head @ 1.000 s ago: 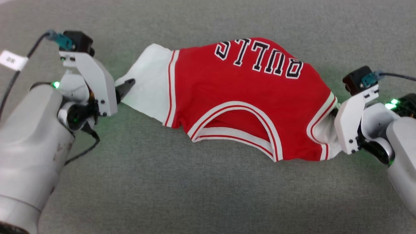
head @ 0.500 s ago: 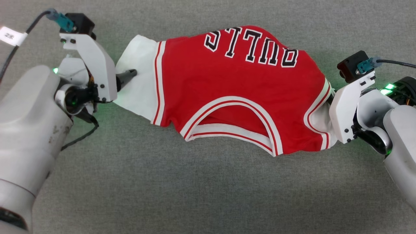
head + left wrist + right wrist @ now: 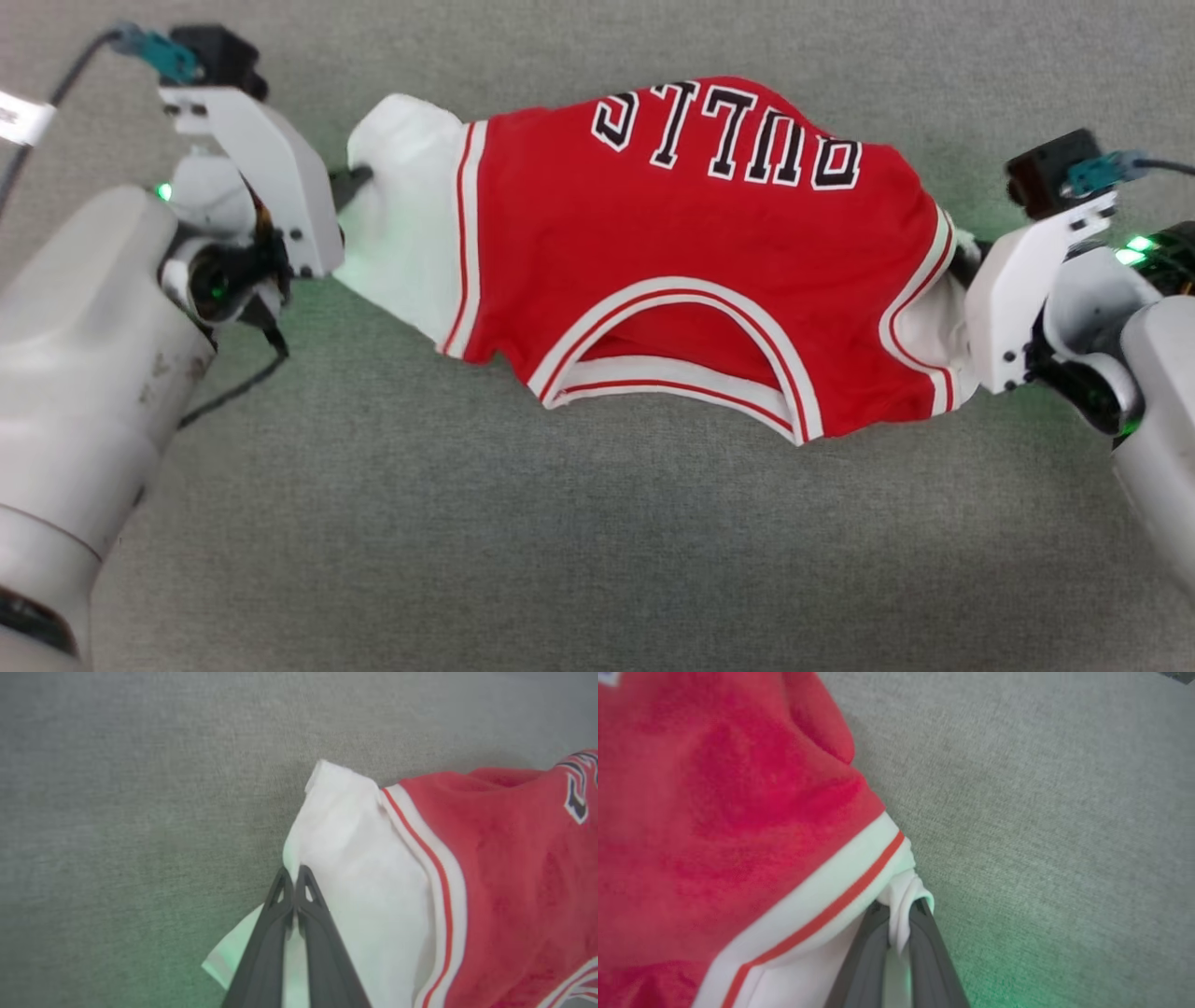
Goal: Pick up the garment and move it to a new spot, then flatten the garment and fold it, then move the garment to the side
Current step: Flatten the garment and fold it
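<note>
the left gripper (image 3: 293,873) has its two dark fingers pressed together on the edge of the left-side sleeve (image 3: 359,858), with a thin layer of white cloth pinched at the tips. the right gripper (image 3: 900,907) is clamped too, and a bunched fold of the right-side sleeve (image 3: 903,891) is squeezed up between its fingers. a grip on each sleeve looks meant to keep the garment (image 3: 691,252) spread wide between the arms, so it can be carried and set down without crumpling.

the red body runs fairly taut from side to side, across the middle of the head view. the upside-down "bulls" lettering (image 3: 728,140) is on the far side and the striped neckline (image 3: 672,364) faces the robot. the garment sits on or just above the grey fabric surface (image 3: 467,560). whether the body touches it cannot be told, though the shadow along the far edge suggests it is at least partly raised.

a dark cable (image 3: 233,392) loops beside the left wrist, and a white tag (image 3: 19,117) hangs on another lead further out. green wrist lights tint the cloth nearby. the likeliest hindrance seems to be the garment's own slack. a loose sleeve corner (image 3: 224,959) droops below the left fingers, and the right pinch holds only a narrow fold that could slip under a harder pull
</note>
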Motion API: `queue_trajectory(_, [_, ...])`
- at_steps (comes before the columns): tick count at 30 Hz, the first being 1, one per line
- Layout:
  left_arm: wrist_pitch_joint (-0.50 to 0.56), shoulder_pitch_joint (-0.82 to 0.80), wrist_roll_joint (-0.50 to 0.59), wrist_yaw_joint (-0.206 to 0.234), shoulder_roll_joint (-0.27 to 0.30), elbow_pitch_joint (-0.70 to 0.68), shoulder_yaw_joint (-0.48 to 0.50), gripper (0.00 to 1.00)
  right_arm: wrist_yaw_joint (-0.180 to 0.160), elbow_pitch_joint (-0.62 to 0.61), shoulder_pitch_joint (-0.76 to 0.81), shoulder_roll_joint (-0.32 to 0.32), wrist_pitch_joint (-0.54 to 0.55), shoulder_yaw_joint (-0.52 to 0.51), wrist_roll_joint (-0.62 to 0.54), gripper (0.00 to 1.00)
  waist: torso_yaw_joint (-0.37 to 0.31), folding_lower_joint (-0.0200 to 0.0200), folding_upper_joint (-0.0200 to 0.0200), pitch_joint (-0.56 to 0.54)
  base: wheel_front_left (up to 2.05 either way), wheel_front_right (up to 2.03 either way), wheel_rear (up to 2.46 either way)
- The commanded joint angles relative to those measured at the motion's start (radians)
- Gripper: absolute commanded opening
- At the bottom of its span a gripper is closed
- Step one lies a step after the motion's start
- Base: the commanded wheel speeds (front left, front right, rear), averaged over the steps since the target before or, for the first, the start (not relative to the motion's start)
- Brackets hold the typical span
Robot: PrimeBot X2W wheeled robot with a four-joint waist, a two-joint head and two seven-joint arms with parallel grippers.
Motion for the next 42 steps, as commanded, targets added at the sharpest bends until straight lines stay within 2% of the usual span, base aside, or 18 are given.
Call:
queue_trajectory(1, [-0.015,-0.015,-0.023,-0.003,-0.002,0.001,0.009,0.0,-0.006,0.017,0.007,-0.005,-0.006,-0.021,0.015,0.0,0.004,0.0,0.0,-0.019,0.0,0.0,0.0])
queue_trajectory(10, [-0.072,-0.083,-0.174,-0.003,-0.017,0.008,0.117,0.0,-0.004,0.002,-0.092,-0.036,0.034,-0.166,0.02,0.0,0.011,0.0,0.0,-0.048,0.0,0.0,0.0])
queue_trajectory(14, [-0.129,-0.156,-0.229,0.001,-0.04,0.066,0.19,0.0,-0.004,0.031,-0.188,0.012,0.053,-0.278,0.051,0.0,0.009,0.0,0.0,-0.026,0.0,0.0,0.0])
queue_trajectory(17, [-0.236,-0.242,-0.254,0.036,-0.074,0.141,0.254,0.0,-0.004,0.095,-0.301,0.071,0.041,-0.39,0.061,0.0,0.007,0.0,0.0,0.002,0.0,0.0,0.0])
queue_trajectory(18, [-0.236,-0.242,-0.254,0.036,-0.074,0.141,0.254,0.0,-0.004,0.095,-0.301,0.071,0.041,-0.39,0.061,0.0,0.007,0.0,0.0,0.002,0.0,0.0,0.0])
queue_trajectory(20, [-0.305,-0.302,-0.271,0.057,-0.1,0.188,0.299,0.0,-0.004,0.154,-0.392,0.105,0.022,-0.455,0.033,0.0,0.006,0.0,0.0,0.022,0.0,0.0,0.0])
queue_trajectory(23, [-0.421,-0.406,-0.271,0.059,-0.127,0.236,0.337,0.0,-0.004,0.229,-0.539,0.155,-0.064,-0.54,-0.027,0.0,0.006,0.0,0.0,0.05,0.0,0.0,0.0])
queue_trajectory(24, [-0.501,-0.464,-0.245,0.047,-0.138,0.256,0.34,0.0,-0.004,0.269,-0.623,0.185,-0.136,-0.581,-0.069,0.0,0.007,0.0,0.0,0.063,0.0,0.0,0.0])
queue_trajectory(25, [-0.501,-0.464,-0.245,0.047,-0.138,0.256,0.34,0.0,-0.004,0.269,-0.623,0.185,-0.136,-0.581,-0.069,0.0,0.007,0.0,0.0,0.063,0.0,0.0,0.0])
queue_trajectory(26, [-0.571,-0.511,-0.254,0.027,-0.154,0.265,0.363,0.0,-0.004,0.308,-0.699,0.212,-0.22,-0.628,-0.096,0.0,0.007,0.0,0.0,0.069,0.0,0.0,0.0])
queue_trajectory(29, [-0.641,-0.571,-0.247,0.007,-0.147,0.267,0.393,0.0,-0.004,0.36,-0.795,0.244,-0.325,-0.68,-0.122,0.0,0.005,0.0,0.0,0.069,0.0,0.0,0.0])
queue_trajectory(33, [-0.659,-0.567,-0.257,-0.002,-0.155,0.239,0.43,0.0,-0.004,0.443,-0.859,0.256,-0.393,-0.705,-0.148,0.0,0.008,0.0,0.0,0.059,0.0,0.0,0.0])
queue_trajectory(37, [-0.649,-0.514,-0.258,-0.002,-0.145,0.207,0.419,0.0,-0.004,0.488,-0.859,0.249,-0.388,-0.691,-0.148,0.0,0.013,0.0,0.0,0.051,0.0,0.0,0.0])
queue_trajectory(42, [-0.483,-0.378,-0.285,-0.002,-0.134,0.207,0.377,0.0,-0.004,0.523,-0.764,0.229,-0.317,-0.649,-0.091,0.0,0.015,0.0,0.0,0.019,0.0,0.0,0.0])
